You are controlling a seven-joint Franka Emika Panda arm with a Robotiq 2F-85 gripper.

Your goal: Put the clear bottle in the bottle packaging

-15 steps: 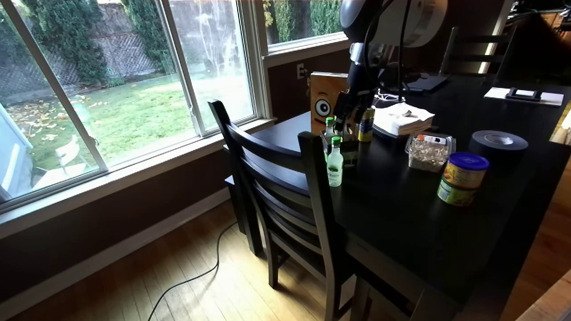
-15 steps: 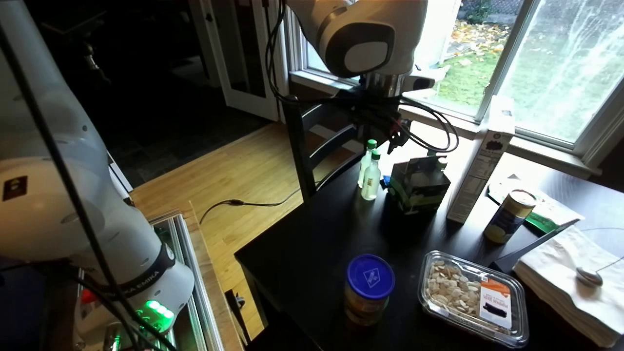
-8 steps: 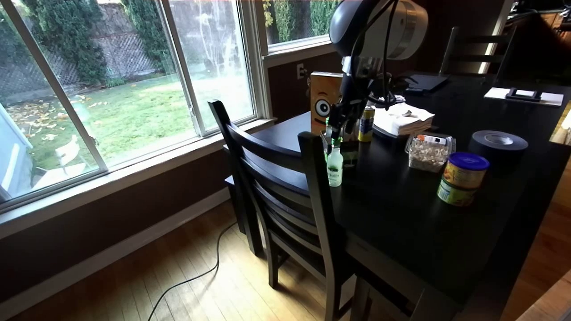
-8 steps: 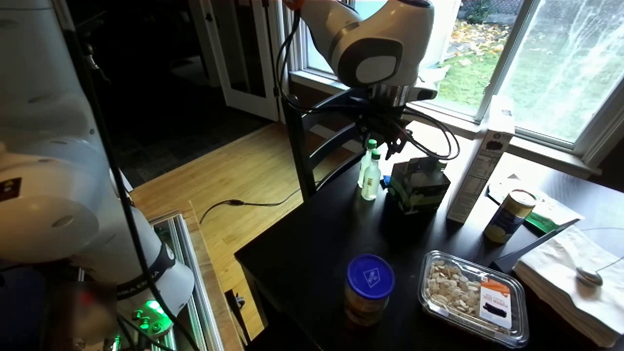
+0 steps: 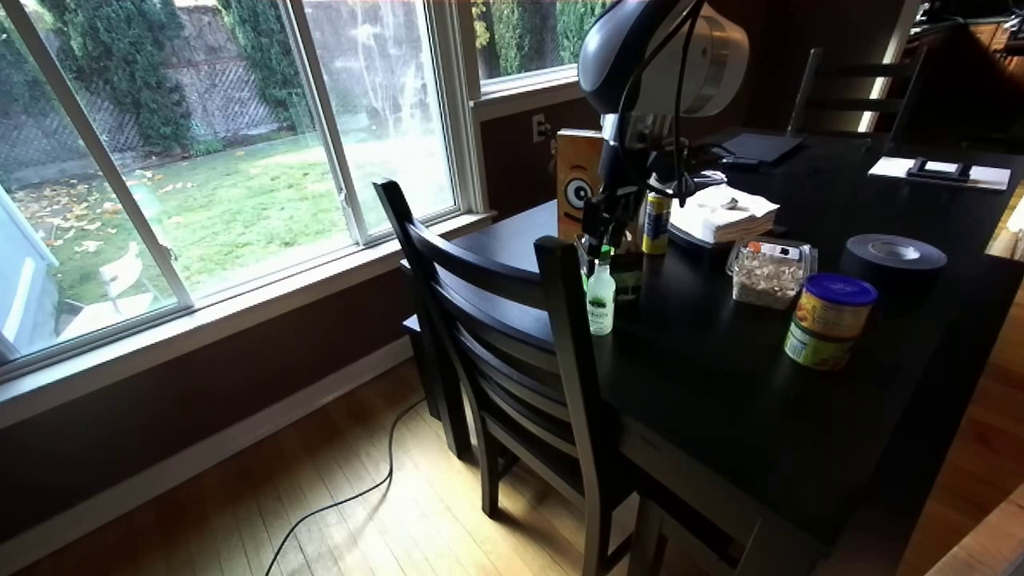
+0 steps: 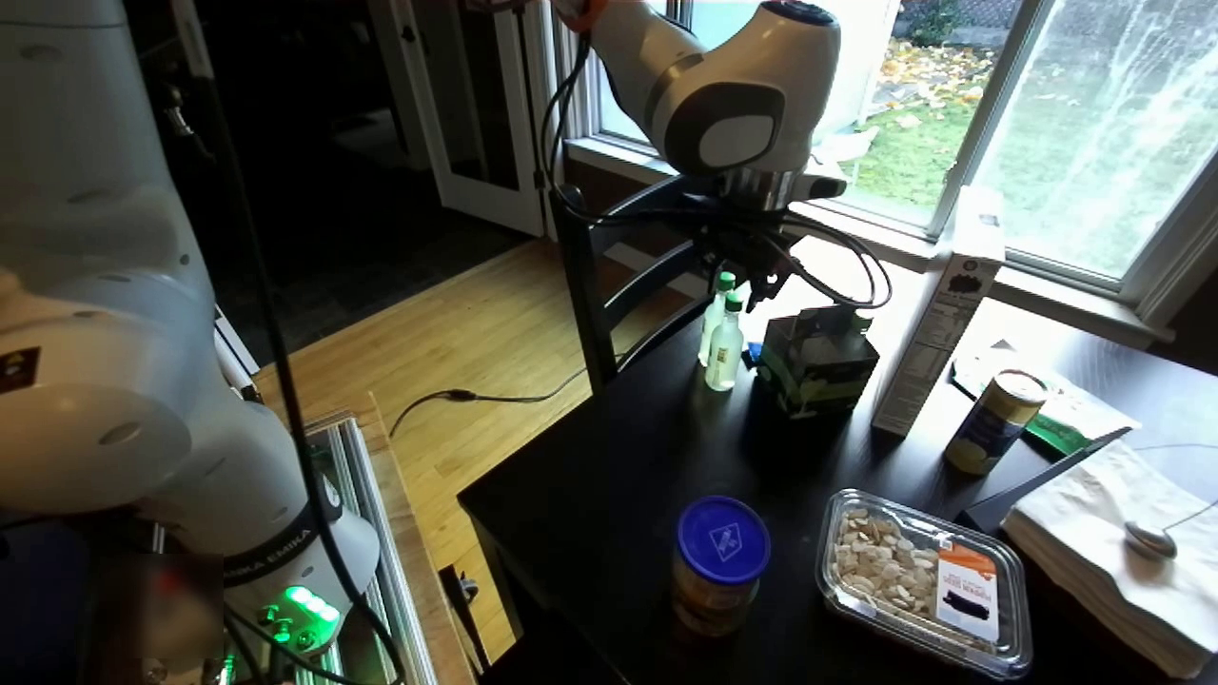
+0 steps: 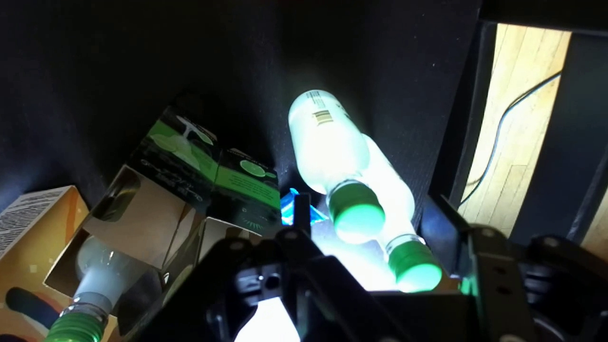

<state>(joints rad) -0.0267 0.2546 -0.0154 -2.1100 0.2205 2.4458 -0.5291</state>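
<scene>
Black table (image 6: 609,504), bottles (image 6: 724,357), carton (image 6: 816,366), seed tub (image 6: 890,561)

End effector (image 5: 604,238): I have brought it lower in both exterior views, nearer the clear bottles (image 6: 725,357). Arm (image 5: 614,56): shifted left in an exterior view, now covering more of the right side of the orange box (image 5: 578,188). Orange joint part (image 6: 581,13): newly in my sight in an exterior view. Hanging cable (image 6: 288,400): shifted right in an exterior view.
</scene>
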